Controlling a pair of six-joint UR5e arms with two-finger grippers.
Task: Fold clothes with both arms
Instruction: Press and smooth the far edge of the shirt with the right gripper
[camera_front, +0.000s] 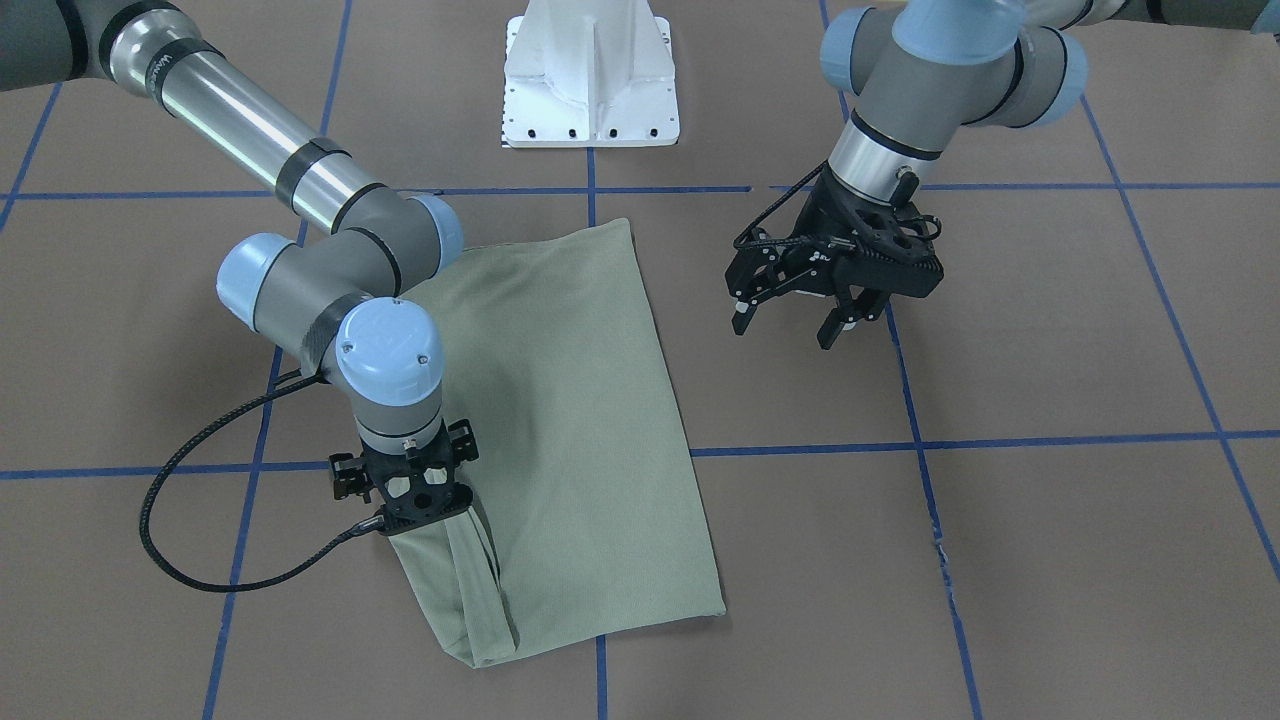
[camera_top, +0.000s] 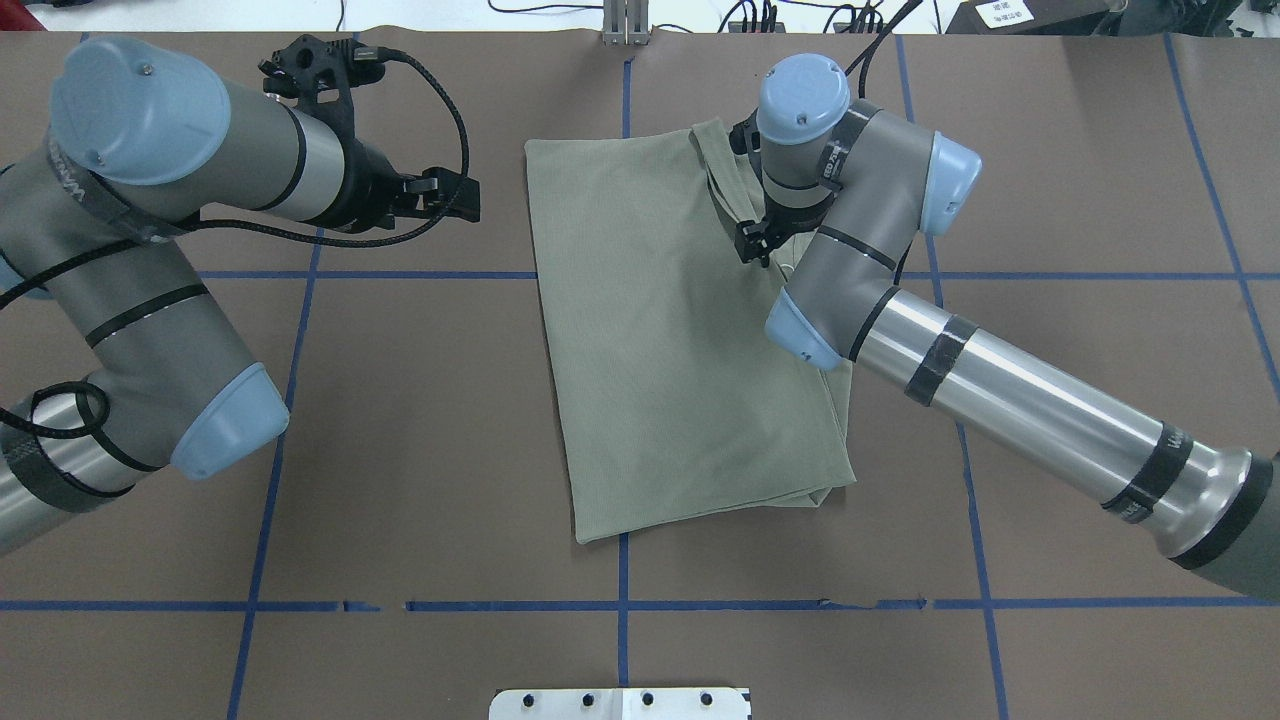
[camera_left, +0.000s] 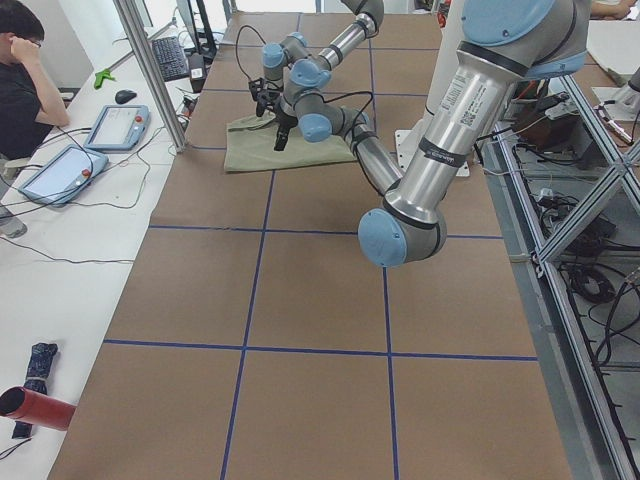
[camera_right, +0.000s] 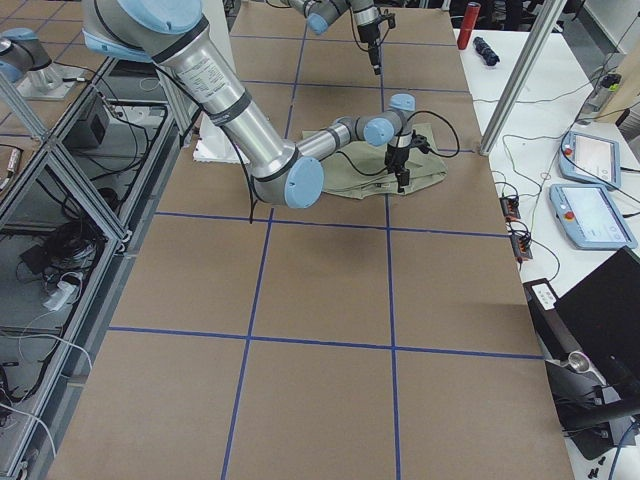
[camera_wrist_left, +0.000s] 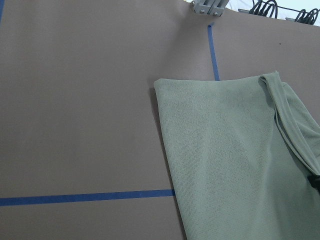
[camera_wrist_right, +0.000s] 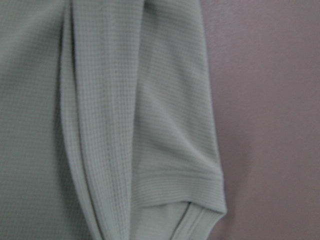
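Illegible lettering on right arm (camera_front: 250, 125) band (camera_front: 165, 68).

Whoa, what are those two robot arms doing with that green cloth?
They are folding a pale green shirt on the brown table. The shirt already lies folded into a long rectangle. The right gripper is down at one corner of it, its jaws open. The left gripper hangs open above the bare table beside the shirt, holding nothing.
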